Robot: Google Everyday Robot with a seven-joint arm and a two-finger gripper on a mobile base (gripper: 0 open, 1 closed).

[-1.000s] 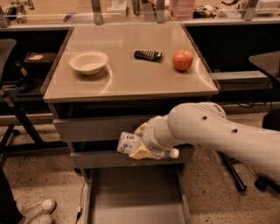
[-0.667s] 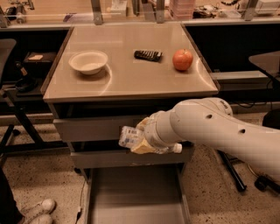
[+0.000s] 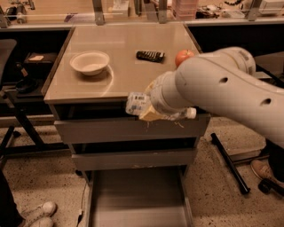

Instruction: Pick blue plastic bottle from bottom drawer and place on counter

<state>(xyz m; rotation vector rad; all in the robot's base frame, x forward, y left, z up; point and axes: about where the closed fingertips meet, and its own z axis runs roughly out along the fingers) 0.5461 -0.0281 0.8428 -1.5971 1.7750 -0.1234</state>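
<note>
My gripper point(image 3: 148, 111) is shut on the blue plastic bottle point(image 3: 136, 103), which lies sideways with its pale label to the left and its white cap point(image 3: 190, 113) to the right. It hangs in front of the counter's front edge, just above the top drawer front. The counter point(image 3: 124, 71) is a glossy beige top on the grey cabinet. The bottom drawer point(image 3: 137, 199) is pulled open below, its bare grey floor showing. My white arm point(image 3: 226, 93) covers the counter's right front corner.
On the counter are a white bowl point(image 3: 90, 62), a dark flat gadget point(image 3: 150, 56) and a red apple point(image 3: 183, 57). A cluttered bench with metal posts point(image 3: 133, 11) runs behind. A dark chair point(image 3: 9, 88) stands left. Shoes point(image 3: 37, 213) are on the floor at lower left.
My gripper has lifted the bottle from beside the middle drawer front up to the counter's front edge. The arm has risen with it.
</note>
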